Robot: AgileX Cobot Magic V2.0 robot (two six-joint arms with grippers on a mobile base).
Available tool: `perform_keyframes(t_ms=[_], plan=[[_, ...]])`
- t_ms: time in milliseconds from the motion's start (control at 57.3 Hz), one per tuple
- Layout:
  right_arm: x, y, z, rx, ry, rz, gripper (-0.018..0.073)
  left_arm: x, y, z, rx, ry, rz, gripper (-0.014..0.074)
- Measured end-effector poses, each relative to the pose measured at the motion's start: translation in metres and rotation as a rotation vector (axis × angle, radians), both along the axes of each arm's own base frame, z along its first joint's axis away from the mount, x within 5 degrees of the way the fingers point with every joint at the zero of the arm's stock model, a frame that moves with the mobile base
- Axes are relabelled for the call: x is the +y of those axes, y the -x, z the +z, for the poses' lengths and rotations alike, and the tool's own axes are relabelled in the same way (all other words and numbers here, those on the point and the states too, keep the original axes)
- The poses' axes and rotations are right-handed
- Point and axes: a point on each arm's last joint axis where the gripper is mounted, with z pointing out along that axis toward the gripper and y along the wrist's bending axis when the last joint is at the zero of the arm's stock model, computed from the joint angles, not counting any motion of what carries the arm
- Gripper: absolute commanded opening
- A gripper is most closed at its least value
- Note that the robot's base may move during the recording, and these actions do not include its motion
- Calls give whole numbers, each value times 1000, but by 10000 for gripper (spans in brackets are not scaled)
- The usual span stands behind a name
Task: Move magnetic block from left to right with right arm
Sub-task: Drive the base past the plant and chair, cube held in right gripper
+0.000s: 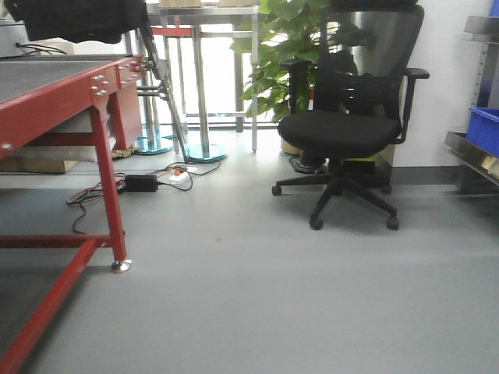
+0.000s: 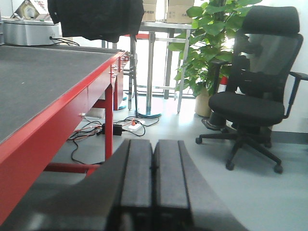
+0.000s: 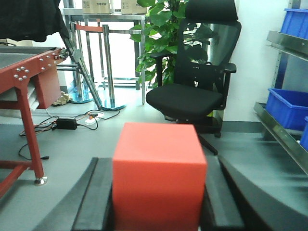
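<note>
Between the dark fingers of the right gripper (image 3: 156,195): one magnetic block (image 3: 159,168), a plain matte red cube, clamped on its left and right faces, top face level, seen in the right wrist view.

Left gripper (image 2: 153,178): fingers pressed flat together, nothing between them, pointing out over the grey floor (image 1: 257,304) beside the worktop.

Worktop (image 2: 43,86): red steel frame, dark matte surface, at the left of all views. Black cloth (image 2: 96,19) hangs above its far end.

Office chair (image 1: 343,132): black, mesh back, on castors. Potted plant (image 3: 159,43) stands just behind it.

Power adapter (image 1: 140,183): black, on the floor among loose cables.

Blue bins (image 3: 288,106): on metal shelving at far right.
</note>
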Motion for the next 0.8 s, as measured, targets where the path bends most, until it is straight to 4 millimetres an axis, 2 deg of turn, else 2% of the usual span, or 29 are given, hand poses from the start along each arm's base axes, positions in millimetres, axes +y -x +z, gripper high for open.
perform_keyframes(t_ms=[803], plan=[[0, 0, 0, 0, 0, 0, 319, 0, 0, 0, -2, 0, 0, -126]])
